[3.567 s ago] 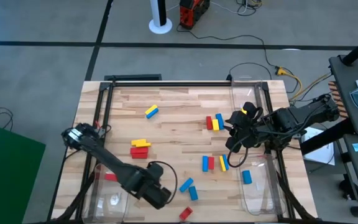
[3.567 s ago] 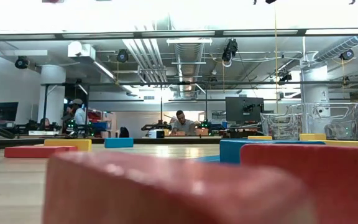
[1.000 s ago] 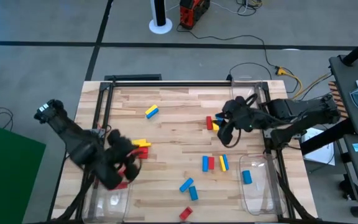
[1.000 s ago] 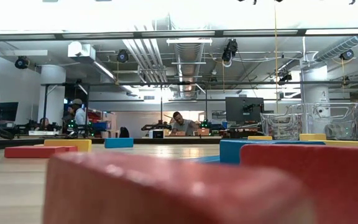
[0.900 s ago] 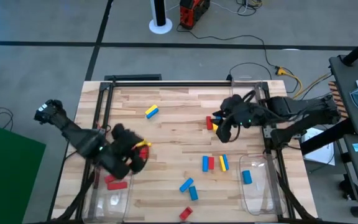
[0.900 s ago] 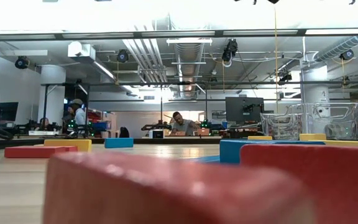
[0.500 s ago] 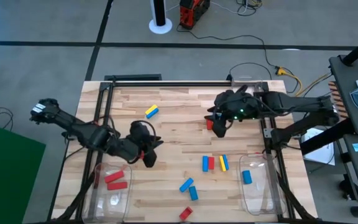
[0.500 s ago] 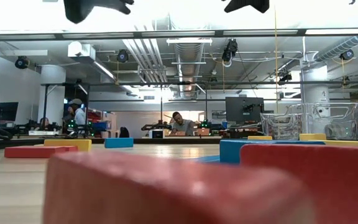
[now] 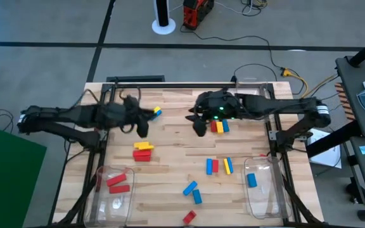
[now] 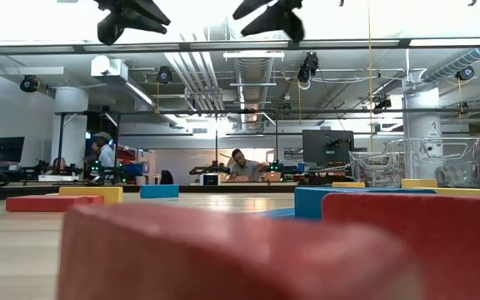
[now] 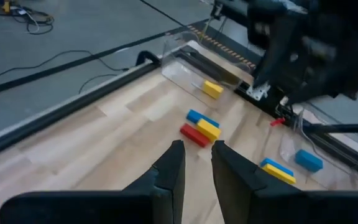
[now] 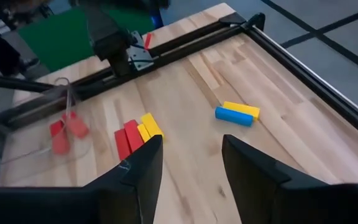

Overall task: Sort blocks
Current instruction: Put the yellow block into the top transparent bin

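- A lone red block (image 9: 189, 217) lies at the table's near edge, between the two clear bins.
- The left bin (image 9: 100, 202) at the near left corner holds two red blocks (image 9: 116, 183); the right bin (image 9: 265, 202) at the near right corner holds one blue block (image 9: 251, 180).
- Two blue blocks (image 9: 192, 191) lie together just far of the lone red one.
- Farther in, right of centre, a blue, a red and a yellow block (image 9: 218, 166) stand in a row side by side.
- Left of centre, yellow and red blocks (image 9: 142, 151) sit packed together; the right wrist view shows them as two red and two yellow.
- The right gripper (image 9: 198, 126) hangs above the table's middle, just left of a red, yellow and blue cluster (image 9: 218, 126). In the right wrist view its fingers (image 12: 143, 168) are spread wide with nothing between them.
- The left gripper (image 9: 140, 126) hangs above the far left part of the table, just near and left of a yellow-and-blue pair (image 9: 155, 113). In the left wrist view its fingers (image 11: 169, 171) stand close together with a narrow gap and hold nothing.
- In the low view both grippers show only at the top edge, clear of the tabletop.
- One yellow block (image 11: 212, 89) lies in a clear bin (image 11: 188, 68) at the far right corner.
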Available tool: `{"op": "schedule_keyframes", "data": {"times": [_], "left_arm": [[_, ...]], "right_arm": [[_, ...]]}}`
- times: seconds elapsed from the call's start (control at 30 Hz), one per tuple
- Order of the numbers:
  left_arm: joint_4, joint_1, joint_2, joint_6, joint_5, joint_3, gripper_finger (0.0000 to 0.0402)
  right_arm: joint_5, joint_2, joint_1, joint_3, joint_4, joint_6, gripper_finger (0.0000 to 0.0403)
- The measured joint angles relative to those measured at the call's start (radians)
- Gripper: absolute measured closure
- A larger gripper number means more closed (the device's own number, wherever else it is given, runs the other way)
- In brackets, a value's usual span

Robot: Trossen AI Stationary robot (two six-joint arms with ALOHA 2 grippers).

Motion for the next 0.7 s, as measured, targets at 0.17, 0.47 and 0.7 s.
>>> {"op": "schedule_keyframes", "data": {"times": [0.17,0.47,0.7], "left_arm": [[-0.031,0.188,-0.025,0.085,0.146,0.000,0.0343],[-0.048,0.411,-0.035,0.195,0.339,0.001,0.0343],[-0.098,0.511,-0.091,0.239,0.370,0.032,0.0342]], "right_arm": [[-0.003,0.122,-0.003,0.109,0.003,-0.056,0.0245],[-0.040,0.356,-0.003,0.331,0.002,-0.154,0.0229],[-0.128,0.500,-0.005,0.432,0.003,-0.179,0.0236]]}}
